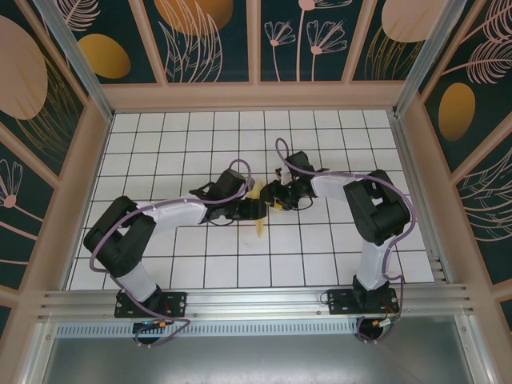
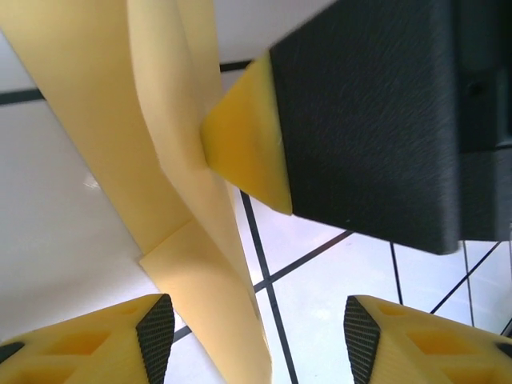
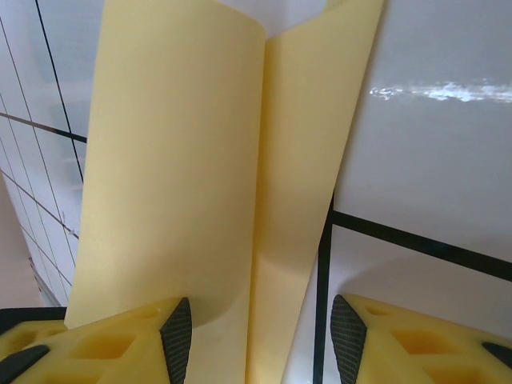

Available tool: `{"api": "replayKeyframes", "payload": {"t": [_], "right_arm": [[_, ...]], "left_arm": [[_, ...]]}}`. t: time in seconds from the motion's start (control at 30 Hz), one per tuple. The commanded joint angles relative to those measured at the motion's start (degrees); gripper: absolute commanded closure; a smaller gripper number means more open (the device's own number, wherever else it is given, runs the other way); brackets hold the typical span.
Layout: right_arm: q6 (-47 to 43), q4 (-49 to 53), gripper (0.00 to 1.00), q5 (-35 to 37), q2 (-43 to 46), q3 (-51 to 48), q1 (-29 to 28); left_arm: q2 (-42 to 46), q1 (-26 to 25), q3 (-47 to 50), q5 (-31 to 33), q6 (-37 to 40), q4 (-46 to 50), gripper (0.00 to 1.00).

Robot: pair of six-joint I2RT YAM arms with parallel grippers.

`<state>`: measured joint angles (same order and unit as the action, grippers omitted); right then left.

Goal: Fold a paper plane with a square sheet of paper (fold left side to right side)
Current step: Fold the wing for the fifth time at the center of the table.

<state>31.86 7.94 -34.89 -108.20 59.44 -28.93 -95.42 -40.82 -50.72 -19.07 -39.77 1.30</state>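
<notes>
left jaws part open | right jaws part open | left wrist view: right fingertip (image 2: 244, 148) touches yellow paper (image 2: 96, 104)

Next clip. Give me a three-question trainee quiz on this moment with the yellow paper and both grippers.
1. True or false: the paper lies flat and unfolded on the table.
2. Where do the left gripper and right gripper come together? A) by the back wall B) mid-table C) at the near edge
3. How do the right gripper's jaws stand?
Key: 1 false, it is creased; 2 B; 3 apart, with paper between them.
</notes>
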Motion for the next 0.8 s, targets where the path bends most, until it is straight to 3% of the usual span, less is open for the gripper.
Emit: {"api": "replayKeyframes", "payload": {"t": [0.0,0.23,0.77], "right_arm": [[-1.4,2.4,0.46,3.3,-2.3,0.3,0.0],[-1.4,2.5,0.46,3.1,-2.3,0.3,-0.1],[-1.9,2.9,0.46,2.7,-2.5,0.5,-0.1]], "left_arm": [[3.0,2.1,-0.3,0.0,-0.9,0.9,0.38],[1.1,6.8,-1.8,-3.6,-1.0,-1.3,0.47],[-7.4,7.3,-6.8,-4.2,-0.5,-2.8,0.67]]}}
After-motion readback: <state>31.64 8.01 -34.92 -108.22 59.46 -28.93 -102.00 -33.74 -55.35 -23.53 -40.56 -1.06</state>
